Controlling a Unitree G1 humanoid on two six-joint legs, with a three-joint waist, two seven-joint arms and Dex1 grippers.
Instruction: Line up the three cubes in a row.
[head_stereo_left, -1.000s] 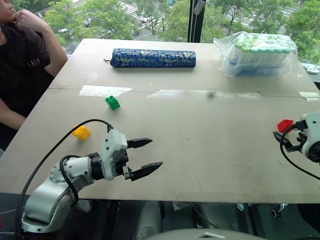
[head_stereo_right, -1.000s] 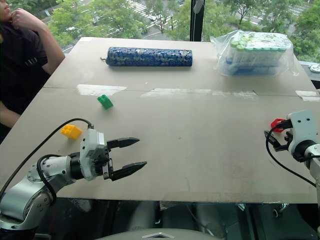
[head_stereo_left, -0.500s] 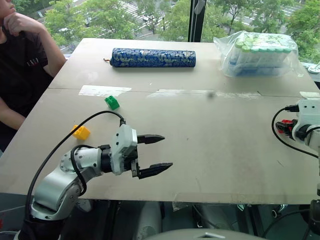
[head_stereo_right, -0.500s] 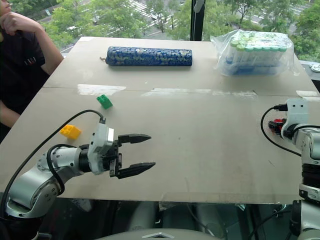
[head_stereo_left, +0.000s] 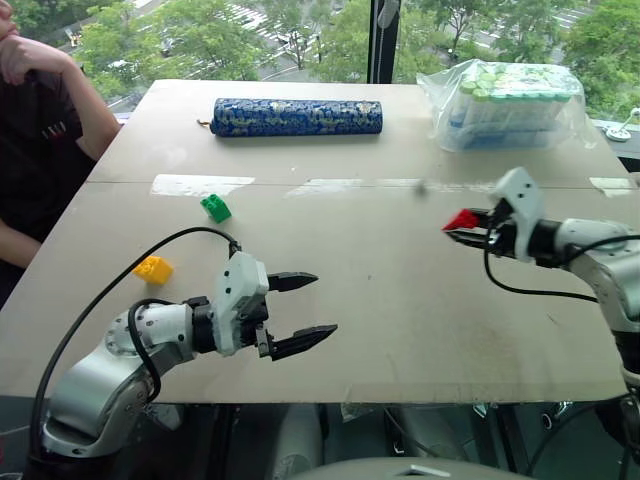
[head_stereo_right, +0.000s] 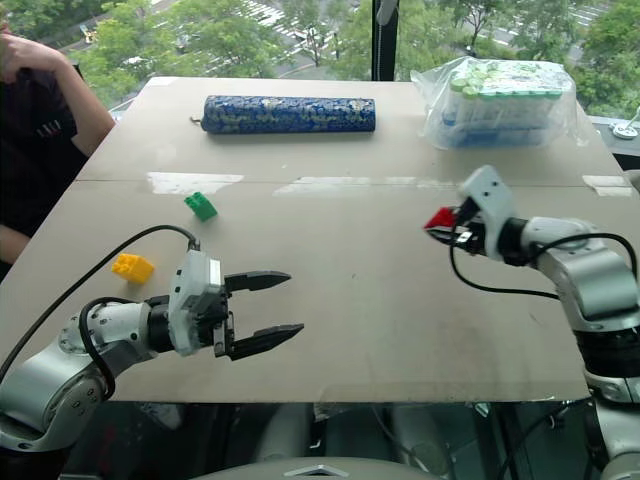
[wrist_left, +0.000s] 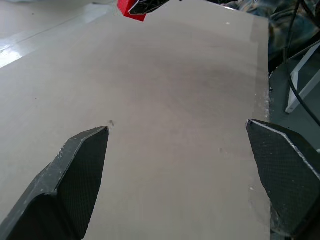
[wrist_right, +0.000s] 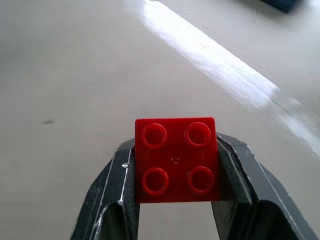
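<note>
The red cube is held up above the counter, in the right middle of the head view, clamped between the two black fingers of the right hand. In the right wrist view its four studs face the camera, and one finger presses on each side of it. The same red cube also appears at the upper edge of the left wrist view, pinched by the dark finger tips.

The green cube lies on the counter in the upper left part of the head view, just below a pale strip of tape. The yellow cube lies lower and more to the left, near the counter's left edge and well apart from the green one. Both rest on the surface and no hand touches them. The three cubes stand far from each other and make no row.

The left hand hovers over the lower left part of the counter with its two fingers spread wide and nothing between them. A black cable arches over its arm.

At the far side of the counter a long blue patterned cylinder lies flat, and at the upper right there is a clear plastic bag with containers with green lids. A person in a dark shirt sits at the upper left edge.
</note>
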